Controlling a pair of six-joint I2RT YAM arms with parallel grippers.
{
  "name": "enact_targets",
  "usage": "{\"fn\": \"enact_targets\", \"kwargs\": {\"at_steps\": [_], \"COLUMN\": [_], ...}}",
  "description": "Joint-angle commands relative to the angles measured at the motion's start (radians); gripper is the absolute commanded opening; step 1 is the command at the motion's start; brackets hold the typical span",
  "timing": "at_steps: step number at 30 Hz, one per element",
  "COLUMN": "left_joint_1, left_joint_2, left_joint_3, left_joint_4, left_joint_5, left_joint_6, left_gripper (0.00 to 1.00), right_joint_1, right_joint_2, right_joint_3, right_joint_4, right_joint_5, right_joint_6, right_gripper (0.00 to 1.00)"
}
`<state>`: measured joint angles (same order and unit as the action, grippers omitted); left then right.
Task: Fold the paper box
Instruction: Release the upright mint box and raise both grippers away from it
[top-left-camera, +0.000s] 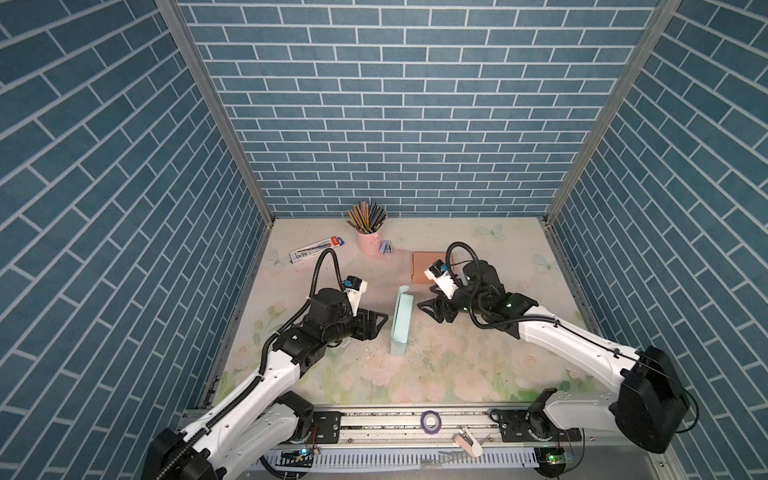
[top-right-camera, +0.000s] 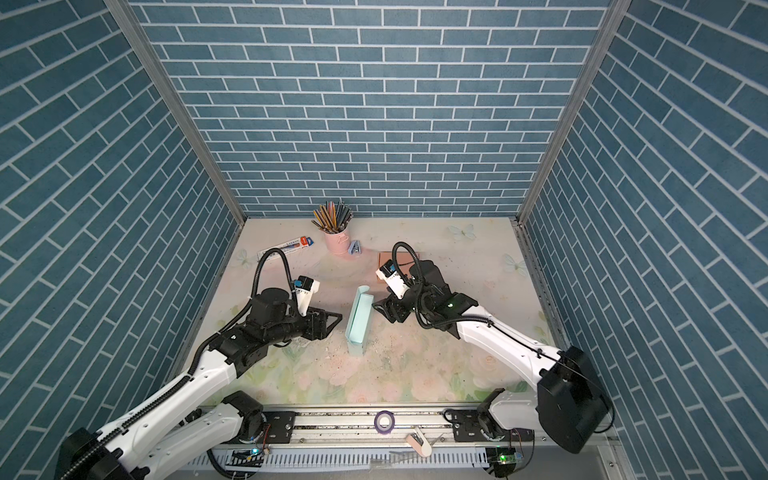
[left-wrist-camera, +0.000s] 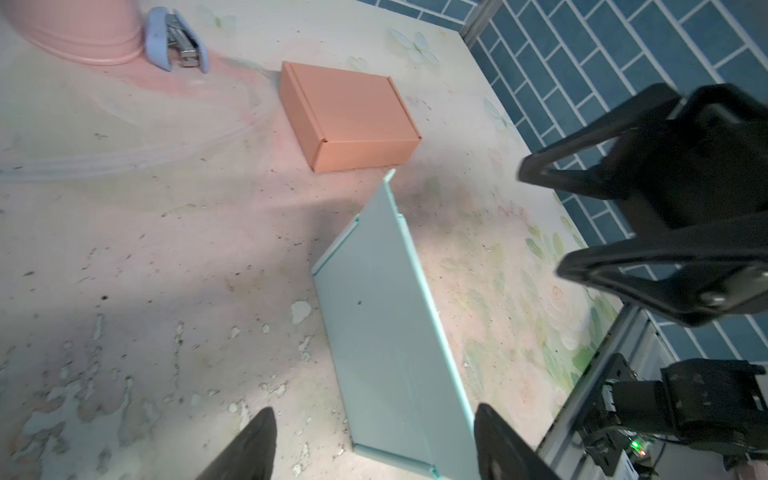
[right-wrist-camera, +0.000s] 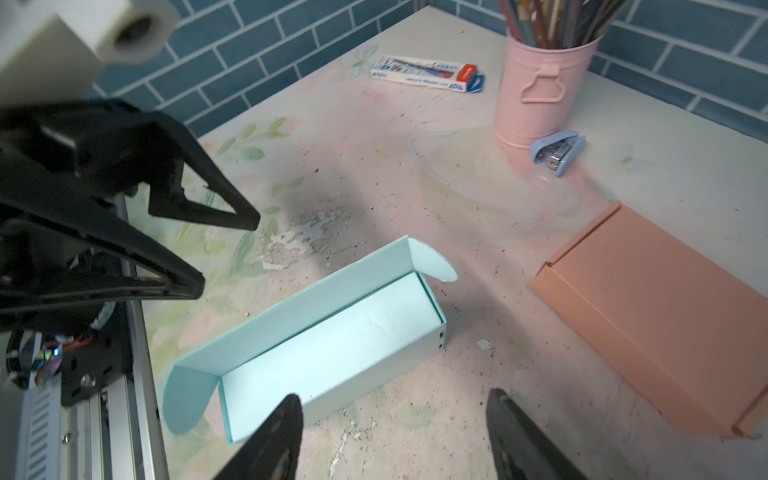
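Now the mint paper box (top-left-camera: 401, 328) is lying mid-table (top-left-camera: 457, 365) between the grippers, its smooth lid standing up with rounded end flaps. The left gripper (top-left-camera: 381, 326) and right gripper (top-left-camera: 427, 313) are hovering beside it, jaws spread, holding nothing. Behind, a closed orange carton (top-left-camera: 424, 266), a pink pencil cup (top-left-camera: 368, 243), a blue stapler (top-left-camera: 386, 248) and a pen packet (top-left-camera: 318, 248) are sitting clear.

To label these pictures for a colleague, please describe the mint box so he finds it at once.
On the floral table, look between the left gripper and the right gripper. The mint paper box lies there, long, narrow, lid open; the orange box behind it is closed.
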<state>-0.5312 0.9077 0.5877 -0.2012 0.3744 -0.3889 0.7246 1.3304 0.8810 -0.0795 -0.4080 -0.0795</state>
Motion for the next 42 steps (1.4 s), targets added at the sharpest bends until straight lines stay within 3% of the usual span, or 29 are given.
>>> {"fn": "enact_targets", "kwargs": {"at_steps": [1,12,20,30,38,42], "left_joint_1": [-0.017,-0.015,-0.013,-0.01,0.001,0.009], "left_joint_2": [0.008,0.009,-0.046,-0.072,-0.096,-0.103], "left_joint_3": [0.034,0.051,0.037,0.021,-0.008,-0.015], "left_joint_4": [-0.032,-0.044,-0.018,-0.019,-0.011,-0.01], "left_joint_5": [-0.014,-0.045,-0.091,-0.12,-0.132,-0.134], "left_joint_6": [0.004,0.005,-0.005,-0.016,-0.031,-0.034], "left_gripper": [0.76,0.76,0.76,0.76,0.75,0.76], "right_joint_1": [-0.023,-0.06,-0.075,-0.076,-0.073,-0.073], "right_joint_2": [0.071,0.357,0.429,0.496,0.522,0.529], "right_joint_3": [0.056,0.37,0.49,0.539,0.551,0.555], "right_joint_4": [-0.009,-0.265,-0.349,-0.37,-0.366,-0.371], "right_joint_5": [-0.159,-0.226,-0.238,-0.258,-0.296,-0.304], "right_joint_6": [-0.261,-0.471,-0.552,-0.562,-0.556,-0.559], "right_gripper": [0.71,0.68,0.66,0.65,0.47,0.45]}}
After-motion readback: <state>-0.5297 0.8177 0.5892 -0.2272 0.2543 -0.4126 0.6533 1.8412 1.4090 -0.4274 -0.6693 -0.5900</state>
